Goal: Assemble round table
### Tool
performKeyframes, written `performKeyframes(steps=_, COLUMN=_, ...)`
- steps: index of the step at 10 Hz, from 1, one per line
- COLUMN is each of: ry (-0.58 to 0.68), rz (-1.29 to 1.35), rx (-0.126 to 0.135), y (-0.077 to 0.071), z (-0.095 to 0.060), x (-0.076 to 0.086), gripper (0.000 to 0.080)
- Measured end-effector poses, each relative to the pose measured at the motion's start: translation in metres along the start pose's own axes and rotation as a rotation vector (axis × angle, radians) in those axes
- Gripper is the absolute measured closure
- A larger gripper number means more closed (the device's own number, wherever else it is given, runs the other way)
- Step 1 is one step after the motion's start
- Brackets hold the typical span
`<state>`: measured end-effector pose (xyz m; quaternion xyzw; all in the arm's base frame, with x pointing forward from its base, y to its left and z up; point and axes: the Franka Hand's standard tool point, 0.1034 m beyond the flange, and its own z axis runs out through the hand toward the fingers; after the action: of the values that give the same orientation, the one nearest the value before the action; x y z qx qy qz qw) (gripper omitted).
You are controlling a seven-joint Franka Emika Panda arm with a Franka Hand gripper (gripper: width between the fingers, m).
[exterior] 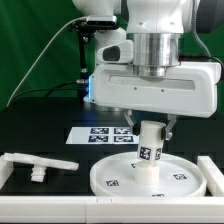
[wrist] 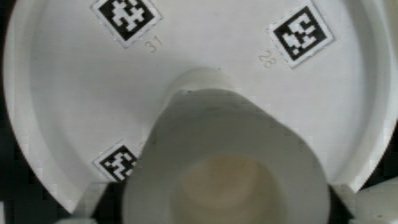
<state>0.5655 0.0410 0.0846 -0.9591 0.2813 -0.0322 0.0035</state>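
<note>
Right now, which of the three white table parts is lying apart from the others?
The T-shaped foot, lying flat and alone at the exterior view's left. The leg stands upright on the disc, between the jaws.

Tool (exterior: 149,127) clasps upright leg (exterior: 150,150) — standing on disc (exterior: 108,180).

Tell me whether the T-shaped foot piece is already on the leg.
No: the foot piece lies flat at the exterior view's left, apart from the leg.

One disc (exterior: 115,180), one leg (exterior: 150,150), one foot (exterior: 35,164)
</note>
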Motion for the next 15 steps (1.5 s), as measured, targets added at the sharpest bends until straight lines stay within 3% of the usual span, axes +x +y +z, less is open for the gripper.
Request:
performKeyframes(steps=3, ry=-0.021, rz=0.345, rx=0.029, y=0.006, z=0.000, x=0.005, gripper=0.0404)
performKeyframes(steps=7, ry=-0.106, rz=0.886, rx=0.110, y=0.016, z=0.003, x=0.008, gripper=0.0403)
performKeyframes(steps=9, ry=-0.111, rz=0.916, rx=0.118, y=0.020, z=0.004, x=0.010, gripper=0.0404)
performKeyframes(steps=11, ry=-0.098, rz=0.743, rx=0.115, y=0.013, z=0.002, x=0.008, gripper=0.0189)
performKeyframes(steps=13, ry=-0.075, rz=0.431, rx=0.116, y=0.001, z=-0.001, x=0.001, gripper=0.0158)
performKeyframes(steps=15, ry=-0.060, rz=0.314, rx=0.118, y=0.001, z=-0.002, x=0.001, gripper=0.0152)
